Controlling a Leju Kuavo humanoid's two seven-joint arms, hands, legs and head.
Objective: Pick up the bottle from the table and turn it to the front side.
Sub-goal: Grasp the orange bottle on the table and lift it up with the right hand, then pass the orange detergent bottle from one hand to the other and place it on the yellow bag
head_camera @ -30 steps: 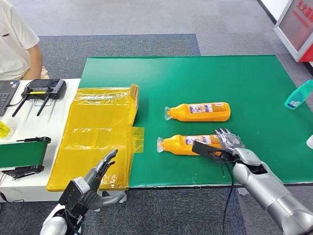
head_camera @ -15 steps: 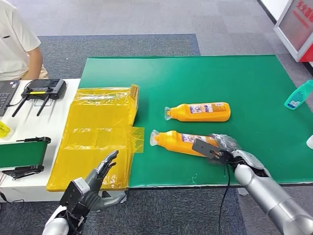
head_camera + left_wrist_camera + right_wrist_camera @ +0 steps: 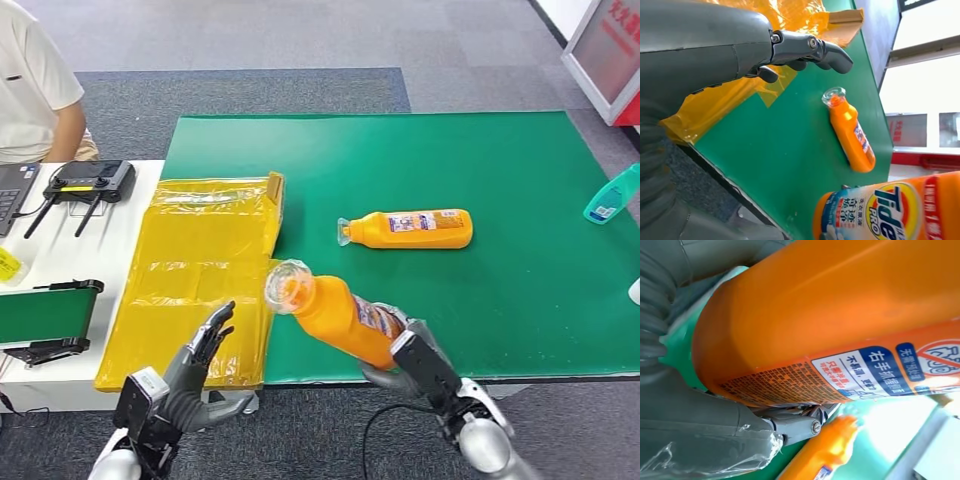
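Grip on the orange bottle (image 3: 340,315) was confirmed: the right hand (image 3: 407,355) held it by its base end, clear of the green desk (image 3: 528,180), with the capped neck rising up and away from the hand toward the yellow plastic sheet (image 3: 196,260). In the left wrist view the front label faced that camera, so my judgement was that the turn was under way but unfinished. To do it well, the hand should roll the bottle slowly about its long axis, keep firm pressure near the base so the heavy neck end cannot swing down, and stay above the desk edge. The left hand (image 3: 198,350) hovered wide and empty beside the sheet, well apart from the bottle. A second orange bottle (image 3: 407,228) lay flat beyond the right hand. Against one second earlier, the held bottle had left the desk surface and come nearer the robot; the second bottle had not shifted.
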